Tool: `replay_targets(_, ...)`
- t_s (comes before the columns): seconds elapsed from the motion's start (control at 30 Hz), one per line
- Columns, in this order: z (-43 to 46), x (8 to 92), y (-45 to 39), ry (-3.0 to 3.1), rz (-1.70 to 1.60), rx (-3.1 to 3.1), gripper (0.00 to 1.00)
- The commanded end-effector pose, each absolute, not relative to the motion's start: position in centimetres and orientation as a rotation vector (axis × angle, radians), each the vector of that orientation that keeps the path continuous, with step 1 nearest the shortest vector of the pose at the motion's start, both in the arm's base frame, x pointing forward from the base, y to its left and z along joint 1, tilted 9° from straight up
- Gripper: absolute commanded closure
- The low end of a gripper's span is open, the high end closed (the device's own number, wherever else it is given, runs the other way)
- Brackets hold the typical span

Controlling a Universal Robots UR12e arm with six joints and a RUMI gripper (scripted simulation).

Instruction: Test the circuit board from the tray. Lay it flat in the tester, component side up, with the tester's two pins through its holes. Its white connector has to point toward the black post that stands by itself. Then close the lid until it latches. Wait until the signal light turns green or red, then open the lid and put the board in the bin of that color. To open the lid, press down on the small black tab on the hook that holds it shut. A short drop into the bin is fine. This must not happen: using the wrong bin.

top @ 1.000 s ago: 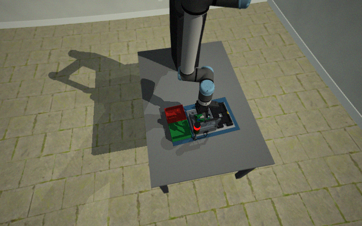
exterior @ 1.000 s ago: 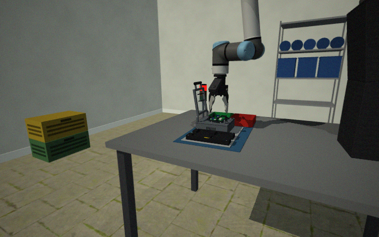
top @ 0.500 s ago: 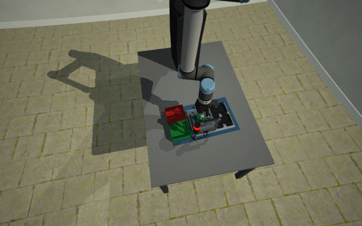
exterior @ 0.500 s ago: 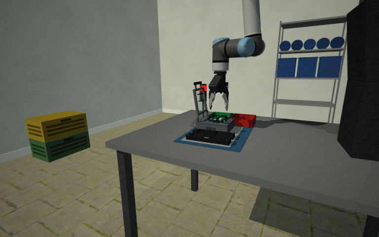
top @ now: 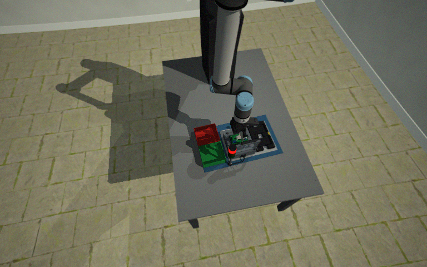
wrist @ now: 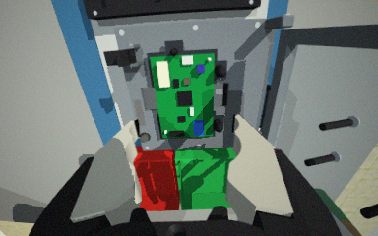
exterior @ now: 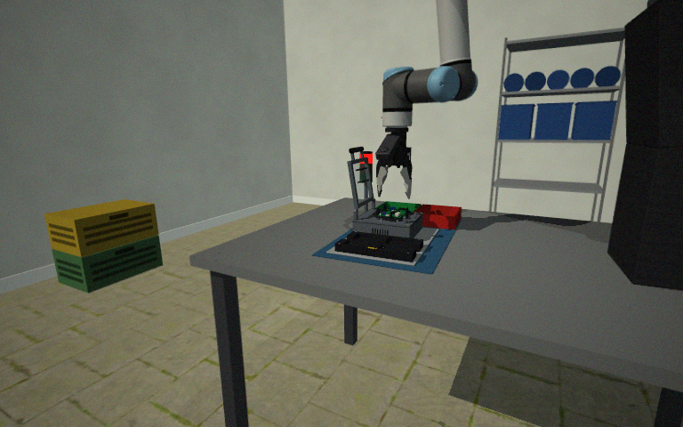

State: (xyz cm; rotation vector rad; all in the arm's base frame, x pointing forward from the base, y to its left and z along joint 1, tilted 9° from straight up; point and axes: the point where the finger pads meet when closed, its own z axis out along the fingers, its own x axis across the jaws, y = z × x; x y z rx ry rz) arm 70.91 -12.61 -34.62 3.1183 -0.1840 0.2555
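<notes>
1. The circuit board [top: 233, 138] [exterior: 392, 213] [wrist: 172, 105] lay in the tester [top: 226, 134] [exterior: 388, 225] [wrist: 162, 36], component side up and seemingly flat. In the top view, this was nearer the table's [top: 220, 194] [exterior: 301, 271] right edge than its far corners.
2. The gripper [top: 241, 136] [exterior: 394, 196] [wrist: 185, 118] hung above it, fingers apart, with nothing between them.
3. The board looked thin, rectangular and bright green, with a long cream connector [wrist: 162, 74] near one corner, dark square chips, blue parts and small white ones. Shadow crossed its lower corner in the wrist view.
4. It would likely handle as light and stiff, its components the fragile part. The safest hold seemed to be across the two long edges, at the recesses midway along them, squeezing gently. A straight lift should clear the pins; tilting might bind it.
5. The lid [exterior: 354, 189] [wrist: 315, 98] stood open and the signal light [top: 232, 151] [exterior: 366, 157] glowed red, so removing the board looked like the step in hand.
6. The red bin [top: 204, 125] [exterior: 443, 217] [wrist: 157, 154] was therefore its place; the adjoining green bin [top: 214, 163] [exterior: 415, 206] [wrist: 204, 199] was the mistake to avoid.

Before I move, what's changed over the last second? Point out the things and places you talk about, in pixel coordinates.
The gripper [top: 241, 135] [exterior: 394, 195] [wrist: 185, 118] has risen slightly, its fingers open and holding nothing. The board [top: 234, 137] [wrist: 167, 105] stayed in the tester, the lid [exterior: 353, 186] [wrist: 300, 88] stayed up, and the light [top: 232, 151] [exterior: 368, 157] stayed red.
</notes>
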Motion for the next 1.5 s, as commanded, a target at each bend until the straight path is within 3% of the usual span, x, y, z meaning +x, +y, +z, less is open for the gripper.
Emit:
replay_targets(0.0, -34.7, 70.7, -12.6, -0.186, 0.251, 3.121, 0.41)
replay_targets(1.47, -40.1, 71.8, -12.3, -0.184, 0.259, 3.118, 0.41)
